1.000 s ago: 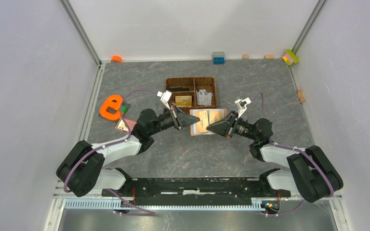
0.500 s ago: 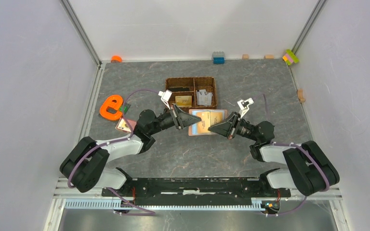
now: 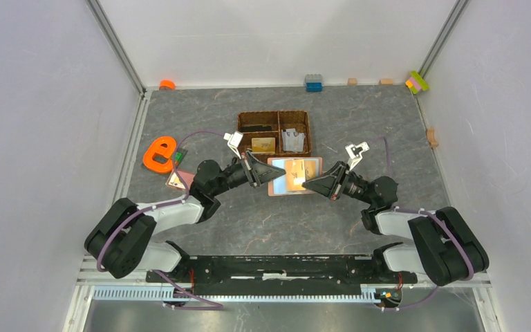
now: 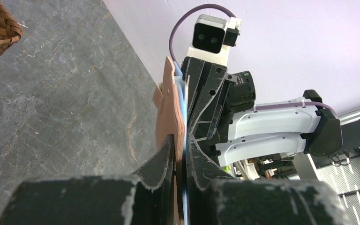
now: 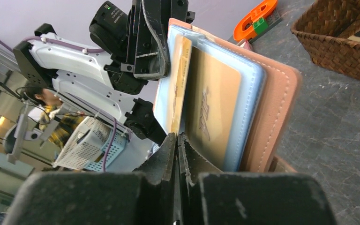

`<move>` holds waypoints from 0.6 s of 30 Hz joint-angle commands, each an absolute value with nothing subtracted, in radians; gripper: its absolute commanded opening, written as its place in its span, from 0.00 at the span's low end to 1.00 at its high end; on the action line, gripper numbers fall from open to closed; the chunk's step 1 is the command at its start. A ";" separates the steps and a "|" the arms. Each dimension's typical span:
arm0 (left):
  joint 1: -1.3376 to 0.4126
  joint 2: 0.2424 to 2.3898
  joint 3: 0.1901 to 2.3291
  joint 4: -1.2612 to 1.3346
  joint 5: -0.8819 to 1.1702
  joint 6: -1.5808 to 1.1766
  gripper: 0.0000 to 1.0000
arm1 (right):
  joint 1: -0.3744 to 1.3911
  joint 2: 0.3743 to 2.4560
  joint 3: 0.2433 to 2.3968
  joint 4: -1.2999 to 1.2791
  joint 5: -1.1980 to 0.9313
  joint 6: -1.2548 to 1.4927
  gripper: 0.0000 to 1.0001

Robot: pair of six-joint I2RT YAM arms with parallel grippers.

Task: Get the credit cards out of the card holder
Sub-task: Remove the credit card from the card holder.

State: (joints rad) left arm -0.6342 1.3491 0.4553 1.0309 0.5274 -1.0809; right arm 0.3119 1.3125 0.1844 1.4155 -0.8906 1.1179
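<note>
The salmon-pink card holder (image 3: 294,177) hangs open above the table between both arms. My left gripper (image 3: 274,172) is shut on its left edge; in the left wrist view the left gripper (image 4: 180,140) pinches the pink leather and blue lining of the card holder (image 4: 168,103). My right gripper (image 3: 307,185) comes in from the right. In the right wrist view the right gripper (image 5: 177,137) is shut on the lower edge of a gold-tan credit card (image 5: 179,84) that stands partly out of the card holder (image 5: 274,108). A second gold-tan card (image 5: 213,105) lies in the blue pocket.
A brown woven divided basket (image 3: 274,115) stands just behind the holder, with a gold card (image 3: 263,144) in one compartment. An orange e-shaped piece (image 3: 159,153) and a pinkish flat piece (image 3: 178,181) lie at the left. Small blocks (image 3: 313,83) line the back wall.
The card holder has shifted slightly left and tilted more towards the camera. The right gripper has drawn back a little to the right. The left arm has shifted slightly left.
</note>
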 commanded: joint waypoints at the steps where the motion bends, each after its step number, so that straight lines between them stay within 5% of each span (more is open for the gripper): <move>1: -0.642 1.349 0.486 1.091 0.549 -1.099 0.04 | 0.314 1.274 0.196 1.411 -0.884 1.055 0.13; 7: -0.670 1.383 0.517 1.096 0.586 -1.095 0.02 | 0.328 1.270 0.202 1.387 -0.881 1.032 0.31; 18: -0.701 1.421 0.542 1.136 0.624 -1.114 0.02 | 0.344 1.278 0.210 1.362 -0.884 1.016 0.37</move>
